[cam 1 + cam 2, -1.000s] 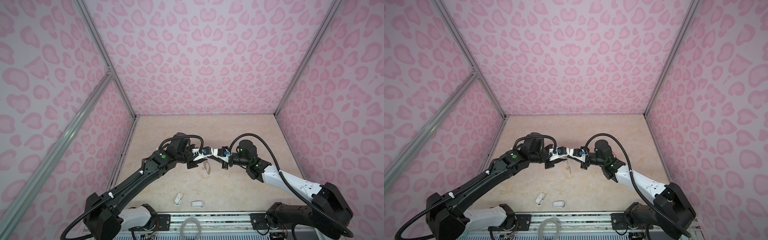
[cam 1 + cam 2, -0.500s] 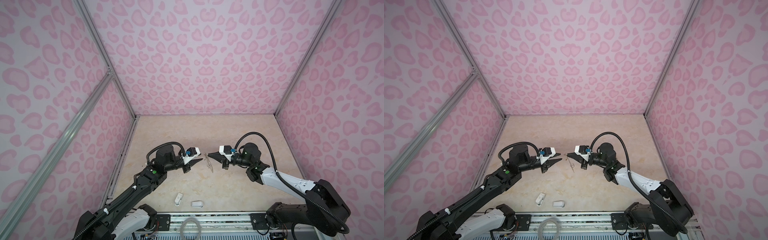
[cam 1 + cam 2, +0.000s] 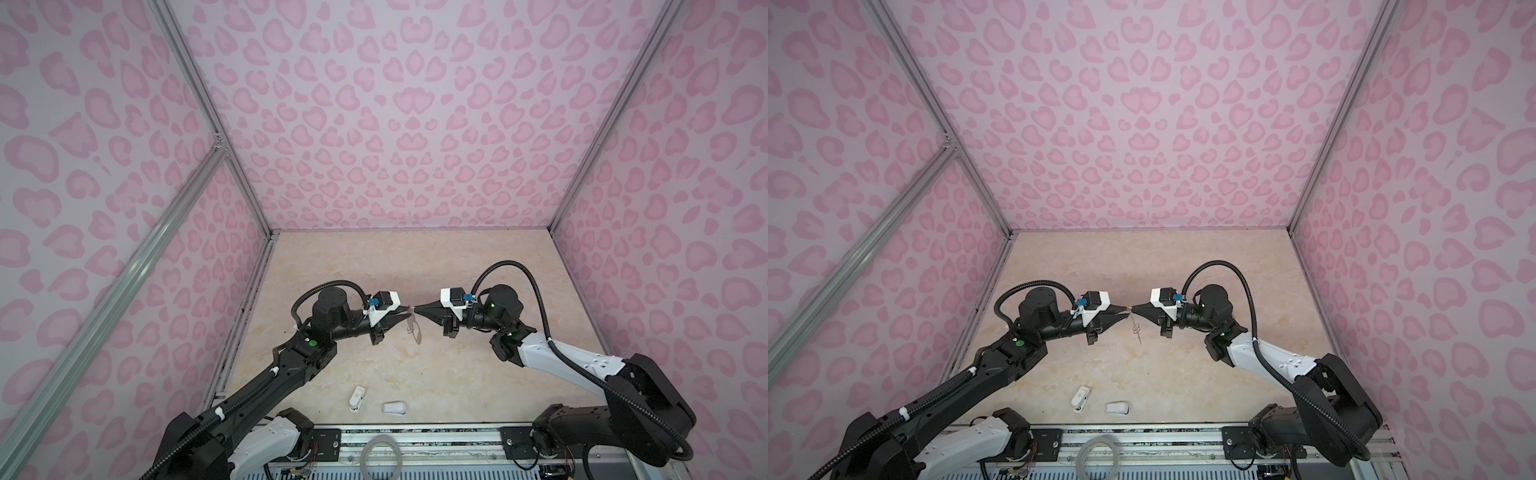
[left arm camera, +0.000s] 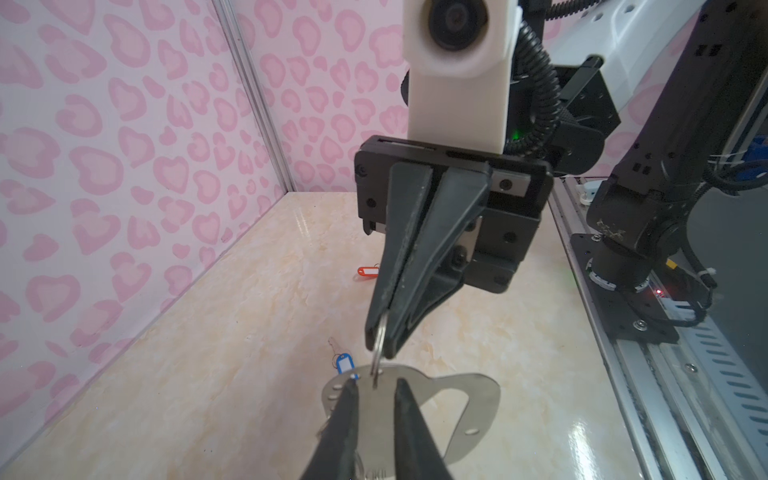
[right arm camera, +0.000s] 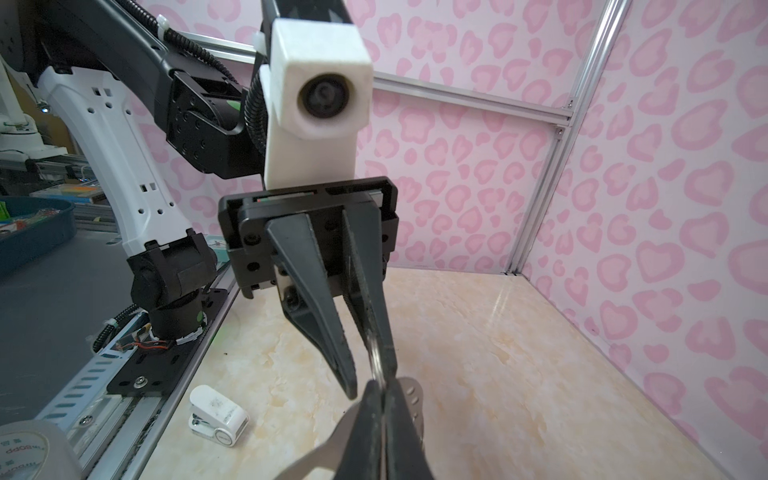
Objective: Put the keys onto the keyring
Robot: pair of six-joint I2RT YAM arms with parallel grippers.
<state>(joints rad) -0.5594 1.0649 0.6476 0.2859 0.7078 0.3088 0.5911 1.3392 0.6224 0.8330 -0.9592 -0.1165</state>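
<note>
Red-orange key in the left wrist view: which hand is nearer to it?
Right. The red-orange key lies on the table past the right hand, which pinches a ring of the keyring. The left hand sits on the camera's side of the keyring, farther off.

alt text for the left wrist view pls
The right claw, shut, holds the grey keyring by one split ring above the table. The left claw is open at the plate's ringed edge. A blue-tagged key and a red-orange-tagged key lie on the table beyond.
</note>
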